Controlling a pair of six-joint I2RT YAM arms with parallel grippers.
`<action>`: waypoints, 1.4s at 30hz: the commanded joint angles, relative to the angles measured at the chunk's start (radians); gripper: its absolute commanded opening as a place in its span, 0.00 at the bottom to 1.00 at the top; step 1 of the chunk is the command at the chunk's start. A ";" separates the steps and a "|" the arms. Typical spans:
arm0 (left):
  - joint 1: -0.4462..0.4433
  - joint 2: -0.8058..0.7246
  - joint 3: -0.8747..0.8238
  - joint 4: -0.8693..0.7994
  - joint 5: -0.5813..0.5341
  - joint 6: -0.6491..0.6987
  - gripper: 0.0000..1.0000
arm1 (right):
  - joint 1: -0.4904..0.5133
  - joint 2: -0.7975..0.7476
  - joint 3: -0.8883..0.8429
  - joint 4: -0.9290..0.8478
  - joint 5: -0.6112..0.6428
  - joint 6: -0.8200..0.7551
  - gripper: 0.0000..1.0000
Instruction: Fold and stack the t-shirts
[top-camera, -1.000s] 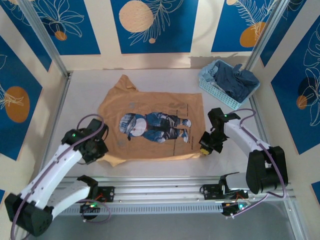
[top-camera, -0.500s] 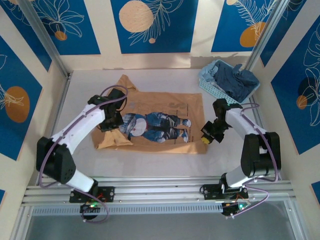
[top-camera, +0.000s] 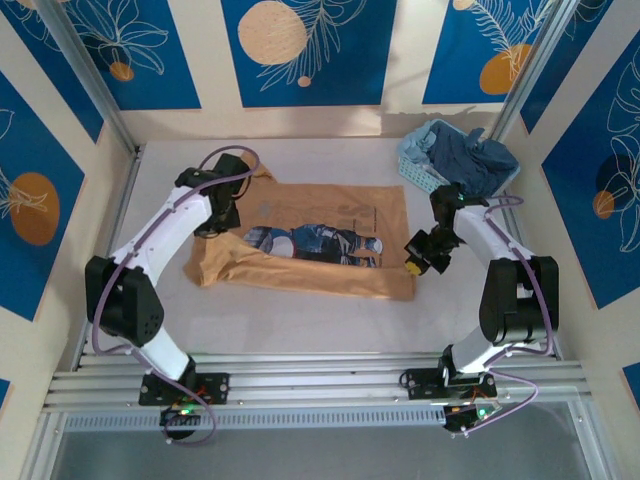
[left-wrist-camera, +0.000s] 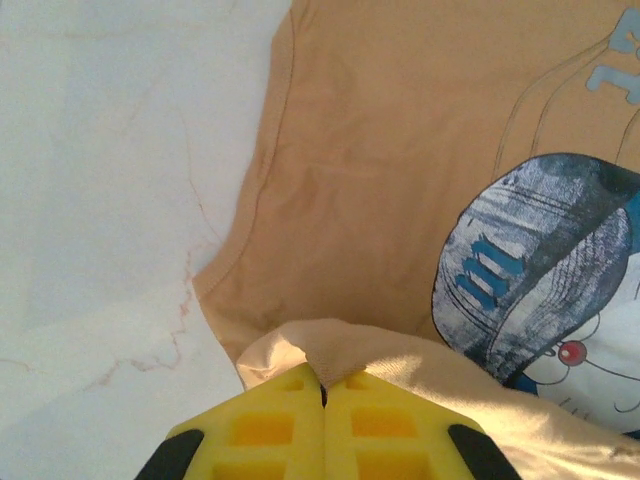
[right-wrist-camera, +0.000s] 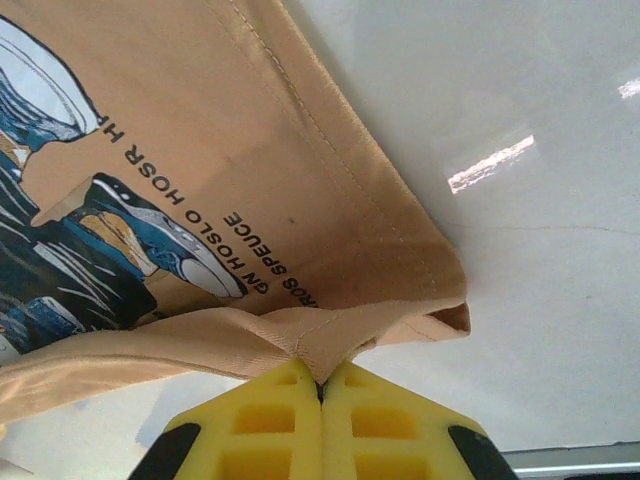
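The tan-orange t-shirt (top-camera: 330, 205) lies across the middle of the table with its cartoon print facing up. Its near edge is lifted and drawn over the print, showing the plain tan reverse (top-camera: 300, 272). My left gripper (top-camera: 222, 222) is shut on a pinch of that edge near the sleeve end (left-wrist-camera: 322, 385), above the printed head (left-wrist-camera: 540, 260). At the hem end, my right gripper (top-camera: 415, 262) is shut on the other corner (right-wrist-camera: 320, 385), and the cloth (right-wrist-camera: 250, 180) hangs from it. A dusty dark blue t-shirt (top-camera: 468, 158) lies bunched in the basket.
The light-blue lattice basket (top-camera: 428, 180) stands at the far right corner, close behind the right arm. Metal frame posts (top-camera: 85, 80) rise at both far corners. Bare white table (top-camera: 300, 320) runs between the shirt and the near rail.
Both grippers have moved away from the near edge toward the back, carrying the shirt's near edge over the print. The left arm has swung far up and in.
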 joint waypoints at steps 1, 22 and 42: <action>0.011 0.048 0.055 -0.020 -0.051 0.076 0.00 | -0.006 0.016 0.048 -0.036 0.019 -0.013 0.00; 0.085 0.322 0.218 0.094 -0.048 0.232 0.12 | -0.015 0.330 0.259 0.052 0.021 -0.068 0.06; 0.369 0.018 -0.384 0.147 0.420 0.099 0.66 | 0.020 -0.016 -0.113 0.054 -0.041 -0.076 0.65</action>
